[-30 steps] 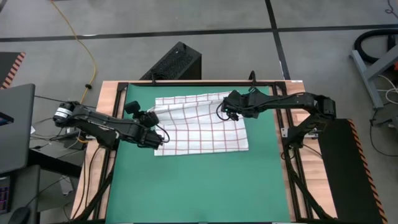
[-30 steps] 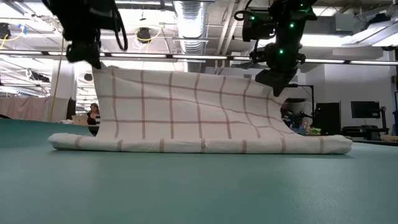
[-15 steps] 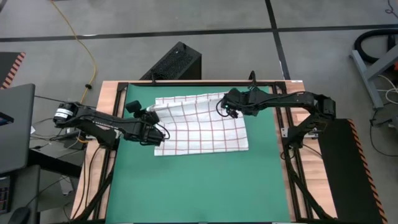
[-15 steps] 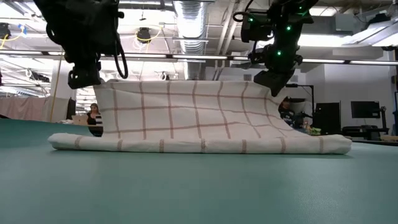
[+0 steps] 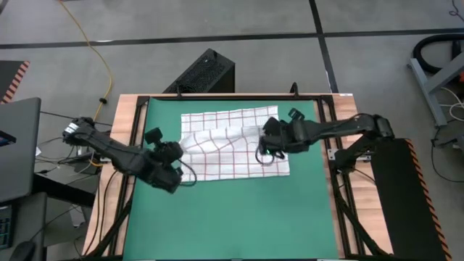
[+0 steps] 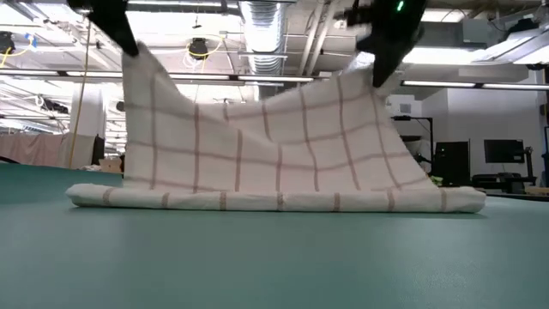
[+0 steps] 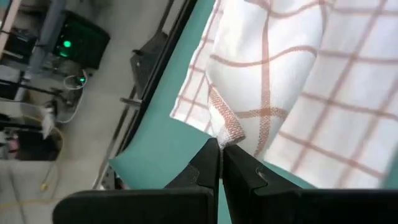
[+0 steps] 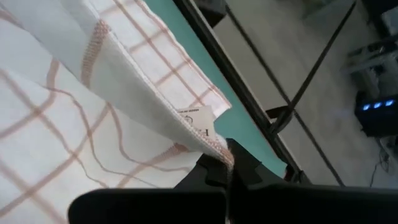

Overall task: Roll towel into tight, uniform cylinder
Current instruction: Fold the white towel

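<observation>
The white checked towel lies on the green mat, and no cylinder shows. Its near fold and far strip rest on the mat. Between them a layer stands up as a sheet whose top edge sags in the middle. My left gripper is shut on the sheet's left corner and shows at the low view's top left. My right gripper is shut on the right corner, at that view's top right. My left gripper pinches the towel's hemmed left corner between its two fingertips, slanting down from the table's left. The corner is lifted clear and the cloth hangs below it to the mat. My right gripper pinches the right corner, beside the small sewn label, between its two fingertips, slanting down from the right. That corner is also lifted clear, with the cloth drooping away from it.
A black box stands beyond the mat's far edge. Dark frame rails and wooden strips run along the mat's sides. A laptop sits off the left side. Bare mat lies between the towel and the near edge.
Both grippers have risen and come toward the table's near edge, each still shut on its corner. The lifted layer now stands taller, and its top edge, straight before, sags in the middle. The near fold has stayed on the mat.
</observation>
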You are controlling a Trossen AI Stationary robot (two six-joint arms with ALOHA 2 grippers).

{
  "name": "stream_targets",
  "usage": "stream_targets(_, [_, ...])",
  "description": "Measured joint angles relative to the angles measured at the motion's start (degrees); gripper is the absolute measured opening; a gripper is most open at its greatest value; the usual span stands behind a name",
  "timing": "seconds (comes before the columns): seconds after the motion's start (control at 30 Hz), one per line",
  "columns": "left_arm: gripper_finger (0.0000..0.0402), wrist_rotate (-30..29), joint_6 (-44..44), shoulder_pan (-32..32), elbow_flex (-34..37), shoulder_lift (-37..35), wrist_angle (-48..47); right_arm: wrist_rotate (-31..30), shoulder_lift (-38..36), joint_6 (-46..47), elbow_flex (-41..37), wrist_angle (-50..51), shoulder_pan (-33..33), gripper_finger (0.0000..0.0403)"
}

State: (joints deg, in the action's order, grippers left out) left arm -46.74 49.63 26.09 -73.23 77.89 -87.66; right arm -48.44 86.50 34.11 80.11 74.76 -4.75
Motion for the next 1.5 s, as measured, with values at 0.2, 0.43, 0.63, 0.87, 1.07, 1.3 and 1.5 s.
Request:
stream_targets(0.2, [0.0,-2.9,1.8,9.0,-8.1,0.0,-2.3,-5.7,0.0,10.5,9.5,11.8,-11.9,0.0008])
stream_targets(0.43, [0.0,-11.0,1.4,16.3,-16.0,0.0,-1.6,-11.1,0.0,14.5,19.7,14.9,-23.6,0.0008])
stream_targets(0.63, [0.0,-14.2,1.0,20.7,-17.8,0.0,0.2,-11.7,0.0,18.6,21.7,15.1,-28.7,0.0008])
stream_targets(0.87, [0.0,-16.6,0.4,21.2,-16.4,0.0,-0.6,-9.7,0.1,20.6,18.5,15.3,-25.8,0.0008])
stream_targets(1.07, [0.0,-16.8,1.1,19.0,-14.1,0.0,-1.9,-6.8,0.0,20.6,14.7,15.3,-19.2,0.0008])
stream_targets(1.3, [0.0,-17.2,-1.3,14.8,-7.3,0.0,-2.3,-5.5,0.0,19.4,10.3,15.3,-12.0,0.0008])
stream_targets(1.5, [0.0,-18.9,-2.6,10.6,-3.3,0.0,-2.4,-5.5,0.0,16.7,9.6,15.2,-7.6,0.0008])
